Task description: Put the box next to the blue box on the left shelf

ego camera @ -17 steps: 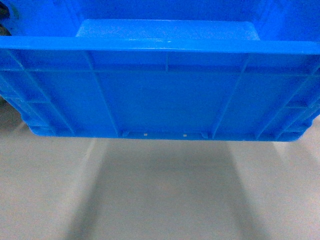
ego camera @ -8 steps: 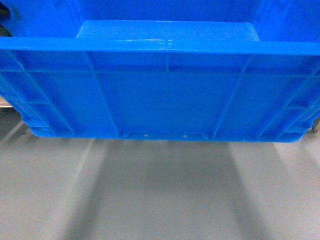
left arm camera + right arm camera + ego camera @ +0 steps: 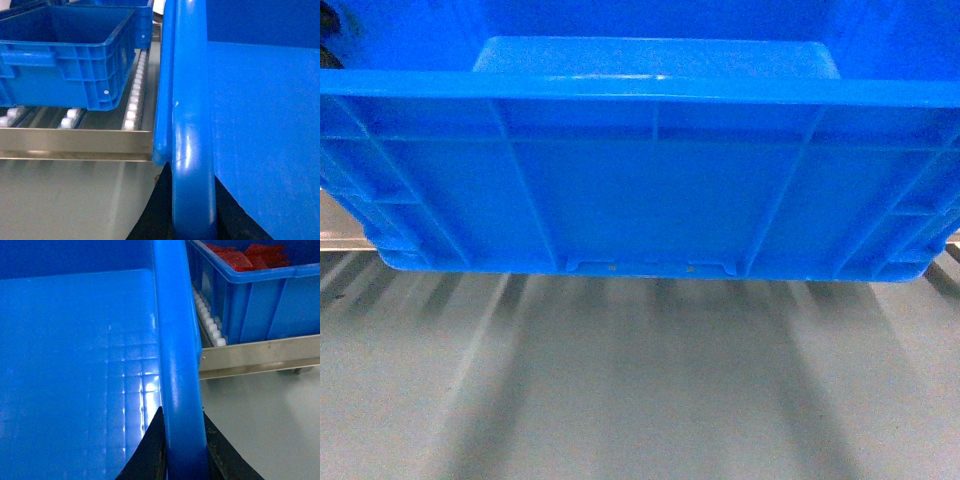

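Currently carried clear of the grey floor (image 3: 640, 400): the box (image 3: 640, 190), gripped at both short ends and filling the head view. Left claw (image 3: 192, 220) clamped on the left rim, one dark finger showing on each side of it; right claw (image 3: 182, 455) clamped the same way on the right rim. Seen past the left rim: the left shelf (image 3: 75, 145), its metal front rail and tracks of white rollers (image 3: 134, 100) close ahead, with an empty blue box (image 3: 70, 55) already parked on them. Seen past the right rim: more rollers and a second blue crate (image 3: 250, 295) holding red pieces (image 3: 240, 255). Judged to be the approach step, with the landing not yet made. To do it well: raise the bottom edge above the front rail before driving in, since the rim seems to sit near rail height in the left wrist view. Hold both claws level and matched, so neither end twists out of its grip. Aim for the free lane of rollers between the two parked crates, close beside the empty one without knocking it. Set the leading edge down first, then push gently; expect easy rolling on that deck, so release only once settled.
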You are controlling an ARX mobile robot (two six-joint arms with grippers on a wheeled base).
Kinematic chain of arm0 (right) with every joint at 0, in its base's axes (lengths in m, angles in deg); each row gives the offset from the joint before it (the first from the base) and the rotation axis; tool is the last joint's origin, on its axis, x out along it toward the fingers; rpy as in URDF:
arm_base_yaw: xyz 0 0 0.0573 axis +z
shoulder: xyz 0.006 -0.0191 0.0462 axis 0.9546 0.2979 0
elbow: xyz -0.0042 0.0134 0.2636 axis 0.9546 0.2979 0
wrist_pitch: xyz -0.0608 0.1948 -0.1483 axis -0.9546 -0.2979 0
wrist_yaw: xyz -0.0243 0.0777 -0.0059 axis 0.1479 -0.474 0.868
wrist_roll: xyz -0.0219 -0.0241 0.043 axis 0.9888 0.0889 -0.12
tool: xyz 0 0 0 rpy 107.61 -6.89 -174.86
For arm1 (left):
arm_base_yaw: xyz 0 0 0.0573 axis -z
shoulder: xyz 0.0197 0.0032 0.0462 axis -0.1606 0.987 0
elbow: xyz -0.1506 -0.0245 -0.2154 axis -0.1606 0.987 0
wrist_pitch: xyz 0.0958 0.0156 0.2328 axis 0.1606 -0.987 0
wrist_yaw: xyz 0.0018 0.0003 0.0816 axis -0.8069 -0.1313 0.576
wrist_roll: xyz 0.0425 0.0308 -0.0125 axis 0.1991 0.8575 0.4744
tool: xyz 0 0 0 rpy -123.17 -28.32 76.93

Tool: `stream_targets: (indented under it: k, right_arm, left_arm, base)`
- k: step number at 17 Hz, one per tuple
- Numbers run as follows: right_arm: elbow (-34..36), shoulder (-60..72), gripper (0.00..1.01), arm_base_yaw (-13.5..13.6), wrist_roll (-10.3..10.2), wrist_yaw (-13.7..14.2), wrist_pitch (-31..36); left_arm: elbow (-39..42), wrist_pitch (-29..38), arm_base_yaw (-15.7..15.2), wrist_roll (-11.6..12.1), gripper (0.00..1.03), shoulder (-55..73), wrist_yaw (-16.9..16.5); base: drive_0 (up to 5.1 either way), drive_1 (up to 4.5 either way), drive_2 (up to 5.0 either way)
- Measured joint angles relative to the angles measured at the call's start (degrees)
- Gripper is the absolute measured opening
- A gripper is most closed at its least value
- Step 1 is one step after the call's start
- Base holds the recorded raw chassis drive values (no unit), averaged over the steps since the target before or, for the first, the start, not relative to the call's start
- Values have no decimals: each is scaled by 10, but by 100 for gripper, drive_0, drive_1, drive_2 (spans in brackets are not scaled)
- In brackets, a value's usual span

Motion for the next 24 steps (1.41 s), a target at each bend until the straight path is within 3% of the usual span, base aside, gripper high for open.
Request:
stream_targets:
  k: [20, 24]
  right_arm:
    - [0, 0, 10, 0, 0, 0, 0]
    - [0, 4, 10, 0, 0, 0, 1]
  left_arm:
    - [0, 0, 0, 0, 8, 0, 0]
    - [0, -1, 0, 0, 8, 2, 0]
  base:
    - [1, 405, -403]
    - [0, 0, 0]
